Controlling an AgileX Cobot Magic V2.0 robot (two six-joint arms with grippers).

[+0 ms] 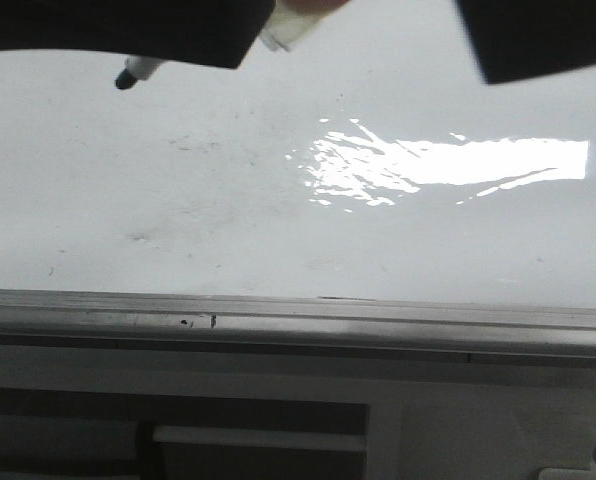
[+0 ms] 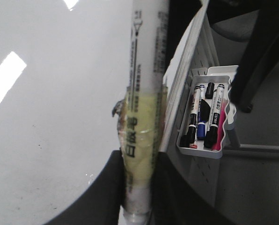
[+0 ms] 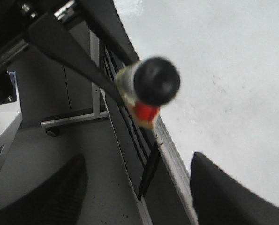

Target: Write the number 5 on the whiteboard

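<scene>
The whiteboard fills most of the front view, glossy white with faint grey smudges and a bright glare patch. No number 5 shows on it. My left gripper is shut on a white marker wrapped in yellowish tape. In the front view that gripper is at the top left, with the marker's black tip over the board; whether it touches, I cannot tell. My right gripper stands open with nothing between its dark fingers. It sits at the top right.
The board's grey aluminium frame runs along the near edge. A white tray with several markers hangs off the board's side. In the right wrist view, a black rounded end with a red band belongs to the marker held in my left gripper.
</scene>
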